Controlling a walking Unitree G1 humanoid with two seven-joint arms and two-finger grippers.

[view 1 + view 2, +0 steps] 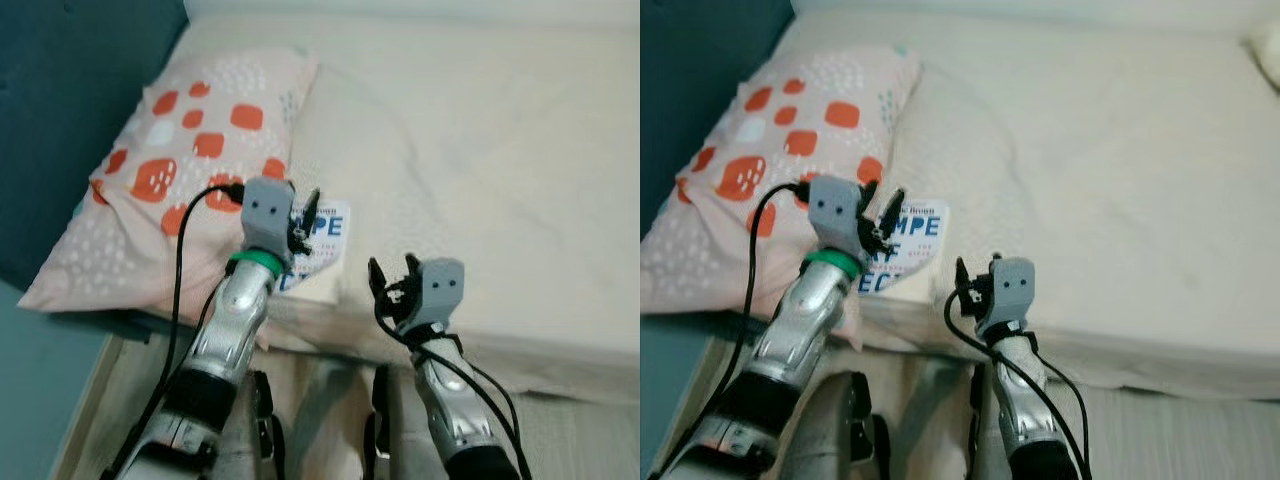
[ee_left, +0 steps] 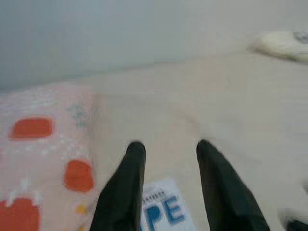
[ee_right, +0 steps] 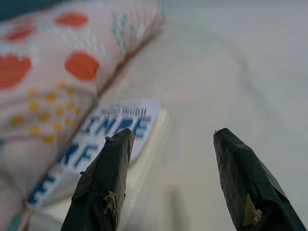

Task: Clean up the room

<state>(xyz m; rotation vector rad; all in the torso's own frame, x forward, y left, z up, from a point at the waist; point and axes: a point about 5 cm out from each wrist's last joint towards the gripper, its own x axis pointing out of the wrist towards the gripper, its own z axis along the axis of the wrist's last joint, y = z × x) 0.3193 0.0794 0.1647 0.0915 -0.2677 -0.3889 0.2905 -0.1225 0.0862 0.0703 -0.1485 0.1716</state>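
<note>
Progress: early, I'd say. The book (image 1: 318, 255) lies on the bed (image 1: 480, 150) by the near edge, not yet picked up, so the tidying here looks to be ahead of me.
Left to do: as I judge it, get hold of the book and take it wherever it belongs; the pictures don't show where.
Book place: its left edge is tucked against the pillow (image 1: 190, 160), which sits at its ten o'clock; bare sheet runs off toward two o'clock.
Left pincer (image 1: 304, 222): over the book right now, fingers (image 2: 129, 183) a moderate gap apart, nothing between them. The tips don't touch the cover.
Right pincer (image 1: 391, 277): at four o'clock from the book, low by the mattress edge, spread wide and empty, pointing at bare sheet to the right of the book in its wrist view.
Book make: flat, thin, rectangular; white cover with big blue block letters, pale page edges along one side. Smooth and probably slick.
Pillow make: soft and plump, pink cloth with orange blotches and small white and yellow dots, creased at the corners.
Bed make: cream sheet, matte, gently rumpled, soft under load I'd guess.
Far corner: something pale and lumpy (image 2: 284, 43) at one o'clock, too blurred to name.
Risk: a thin book on soft bedding gives little edge to pinch.
</note>
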